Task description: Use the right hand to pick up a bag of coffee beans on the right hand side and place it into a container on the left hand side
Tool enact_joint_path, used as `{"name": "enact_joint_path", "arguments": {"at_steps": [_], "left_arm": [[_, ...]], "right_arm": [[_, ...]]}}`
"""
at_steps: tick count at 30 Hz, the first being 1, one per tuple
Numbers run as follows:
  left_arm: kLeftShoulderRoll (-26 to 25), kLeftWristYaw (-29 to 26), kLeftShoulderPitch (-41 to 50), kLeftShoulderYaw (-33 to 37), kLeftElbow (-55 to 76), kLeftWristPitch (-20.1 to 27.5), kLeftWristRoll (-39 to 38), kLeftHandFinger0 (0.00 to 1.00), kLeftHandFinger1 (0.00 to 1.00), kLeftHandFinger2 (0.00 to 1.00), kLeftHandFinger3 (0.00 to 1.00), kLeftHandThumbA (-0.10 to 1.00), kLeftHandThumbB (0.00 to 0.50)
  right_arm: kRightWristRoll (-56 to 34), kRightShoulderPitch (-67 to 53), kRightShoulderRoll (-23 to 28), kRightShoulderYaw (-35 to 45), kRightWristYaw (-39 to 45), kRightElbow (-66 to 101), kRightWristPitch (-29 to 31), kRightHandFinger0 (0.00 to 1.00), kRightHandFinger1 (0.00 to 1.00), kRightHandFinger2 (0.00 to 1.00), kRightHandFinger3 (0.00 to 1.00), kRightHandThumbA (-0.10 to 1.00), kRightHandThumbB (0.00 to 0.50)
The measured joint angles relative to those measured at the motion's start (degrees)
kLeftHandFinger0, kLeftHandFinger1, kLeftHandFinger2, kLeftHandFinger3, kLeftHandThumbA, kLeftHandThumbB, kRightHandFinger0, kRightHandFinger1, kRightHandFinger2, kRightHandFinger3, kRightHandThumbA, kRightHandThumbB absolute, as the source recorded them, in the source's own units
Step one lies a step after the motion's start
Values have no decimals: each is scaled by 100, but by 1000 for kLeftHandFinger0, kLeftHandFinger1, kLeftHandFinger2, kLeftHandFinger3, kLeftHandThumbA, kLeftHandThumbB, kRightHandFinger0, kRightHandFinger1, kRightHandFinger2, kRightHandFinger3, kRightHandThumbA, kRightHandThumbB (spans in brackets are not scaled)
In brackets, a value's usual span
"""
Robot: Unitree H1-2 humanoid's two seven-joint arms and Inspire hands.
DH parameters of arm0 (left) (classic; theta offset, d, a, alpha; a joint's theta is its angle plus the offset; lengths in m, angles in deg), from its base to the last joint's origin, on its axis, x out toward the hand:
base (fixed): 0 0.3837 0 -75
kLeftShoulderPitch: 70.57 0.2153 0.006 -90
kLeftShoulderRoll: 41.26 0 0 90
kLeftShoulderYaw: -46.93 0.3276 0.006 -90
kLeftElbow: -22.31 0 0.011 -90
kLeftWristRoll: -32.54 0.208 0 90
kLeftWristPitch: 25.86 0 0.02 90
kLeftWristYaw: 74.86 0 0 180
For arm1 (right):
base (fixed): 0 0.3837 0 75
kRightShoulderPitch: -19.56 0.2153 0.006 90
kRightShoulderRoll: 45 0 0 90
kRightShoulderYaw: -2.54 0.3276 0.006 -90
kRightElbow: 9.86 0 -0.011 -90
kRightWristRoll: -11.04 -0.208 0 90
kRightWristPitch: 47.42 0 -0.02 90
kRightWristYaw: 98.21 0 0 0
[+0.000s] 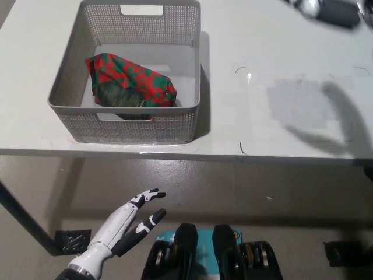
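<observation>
White table, grey basket, one bag of coffee beans inside.

White table [280, 70] fills the upper part of the head view, with a greyer rectangular patch [297, 105] on its right half and a soft shadow beside that. Grey perforated basket [189, 81] stands on the table's left part, near the front edge. Red-and-green patterned bag of coffee beans [131, 81] lies flat on the basket floor, towards the front wall. Right hand [332, 10] shows only as a blurred dark shape at the top right corner above the table; it grips nothing. Left hand [125, 224] rests low at the lower left, below the table edge, fingers spread and holding nothing.
</observation>
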Motion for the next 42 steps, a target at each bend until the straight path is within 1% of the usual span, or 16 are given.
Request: {"name": "enact_joint_path", "arguments": {"at_steps": [3, 5, 7, 9, 11, 13, 14, 17, 20, 23, 26, 28, 30, 32, 35, 42], "left_arm": [[0, 2, -10, -16, -3, -1, 0, 1000, 1000, 1000, 1000, 1000, 150], [-2, 3, -32, -38, -3, -1, -1, 1000, 1000, 1000, 1000, 1000, 158], [-6, 5, -44, -50, -3, -1, -2, 1000, 1000, 1000, 1000, 1000, 158], [-6, 11, -52, -50, -1, 0, -4, 1000, 1000, 1000, 1000, 1000, 167], [-5, 16, -51, -52, -2, 6, -14, 1000, 1000, 1000, 1000, 1000, 179], [2, 16, -49, -50, -3, 17, -22, 1000, 1000, 1000, 1000, 1000, 195], [6, 16, -46, -50, -2, 22, -23, 1000, 1000, 1000, 1000, 1000, 190], [25, 13, 25, -50, -1, 56, -32, 1000, 1000, 1000, 1000, 1000, 194], [62, 10, 155, -53, -1, 80, -46, 1000, 1000, 1000, 1000, 1000, 211], [105, -7, 273, -73, -1, 115, -47, 1000, 1000, 1000, 1000, 1000, 232], [128, -16, 287, -95, -5, 150, -50, 1000, 1000, 1000, 1000, 1000, 248], [150, -25, 288, -126, -8, 167, -55, 1000, 1000, 1000, 1000, 1000, 237], [177, -40, 294, -158, -23, 182, -63, 1000, 1000, 1000, 1000, 1000, 222], [193, -57, 296, -186, -45, 198, -76, 1000, 1000, 1000, 1000, 1000, 216], [196, -61, 297, -224, -91, 233, -106, 1000, 1000, 1000, 1000, 1000, 211], [200, -64, 297, -260, -124, 295, -125, 1000, 1000, 1000, 1000, 1000, 224]], "right_arm": [[-288, -890, -86, 227, -1, 691, 15, 1000, 1000, 1000, 1000, 1000, 227], [-517, -1602, -143, 351, 1, 1094, 89, 1000, 1000, 1000, 1000, 1000, 188], [-739, -2191, -199, 408, 5, 1244, 199, 1000, 1000, 1000, 1000, 1000, 184], [-939, -2698, -254, 437, 9, 1273, 332, 1000, 1000, 1000, 1000, 1000, 235], [-1145, -3125, -349, 429, 21, 1217, 515, 1000, 1000, 1000, 1000, 1000, 234], [-1342, -3480, -480, 382, 50, 1044, 714, 1000, 1000, 1000, 1000, 1000, 268], [-1414, -3593, -525, 340, 69, 938, 799, 1000, 1000, 1000, 1000, 1000, 288], [-1650, -3992, -700, 87, 179, 493, 1079, 1000, 1000, 1000, 1000, 1000, 293], [-1869, -4363, -910, -127, 280, 6, 1319, 1000, 1000, 1000, 1000, 1000, 278], [-2151, -4618, -1101, -241, 378, -332, 1522, 1000, 1000, 1000, 1000, 1000, 245], [-2325, -4744, -1179, -291, 443, -538, 1683, 1000, 1000, 1000, 1000, 1000, 245], [-2478, -4826, -1196, -328, 531, -739, 1784, 1000, 1000, 1000, 1000, 1000, 241], [-2632, -4854, -1203, -340, 606, -969, 1852, 1000, 1000, 1000, 1000, 1000, 256], [-2722, -4843, -1214, -365, 662, -1191, 1899, 1000, 1000, 1000, 1000, 1000, 239], [-2790, -4791, -1226, -461, 731, -1439, 1916, 1000, 1000, 1000, 1000, 1000, 265], [-2800, -4597, -1209, -689, 811, -1728, 1917, 1000, 1000, 1000, 1000, 1000, 288]]}}
